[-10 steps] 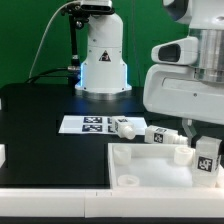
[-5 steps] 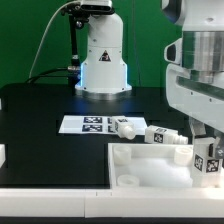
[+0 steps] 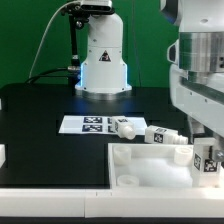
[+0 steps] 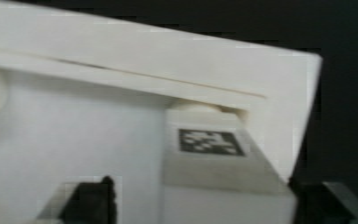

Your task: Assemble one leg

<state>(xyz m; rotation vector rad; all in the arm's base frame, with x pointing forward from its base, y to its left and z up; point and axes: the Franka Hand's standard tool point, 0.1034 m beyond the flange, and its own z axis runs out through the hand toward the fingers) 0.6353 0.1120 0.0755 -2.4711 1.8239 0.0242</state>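
One leg (image 3: pixel 209 160), a short white post with a black-and-white tag, rests on the large white panel (image 3: pixel 145 165) at the exterior view's right. In the wrist view this leg (image 4: pixel 226 165) lies between my two dark fingers (image 4: pixel 87 200), with a gap on the left side only, and its round peg end points at the panel's raised rim (image 4: pixel 140 75). My gripper (image 3: pixel 206 146) hangs over it, open, and shows in the wrist view too (image 4: pixel 208 195). Two more legs (image 3: pixel 125 128) (image 3: pixel 163 136) lie behind the panel.
The marker board (image 3: pixel 88 124) lies on the black table in front of the robot base (image 3: pixel 103 60). A round socket (image 3: pixel 128 182) sits in the panel's near corner. A small white part (image 3: pixel 2 154) shows at the exterior view's left edge.
The arm has turned its gripper in place over the leg on the panel. That leg has turned; the other legs and the panel have not moved.
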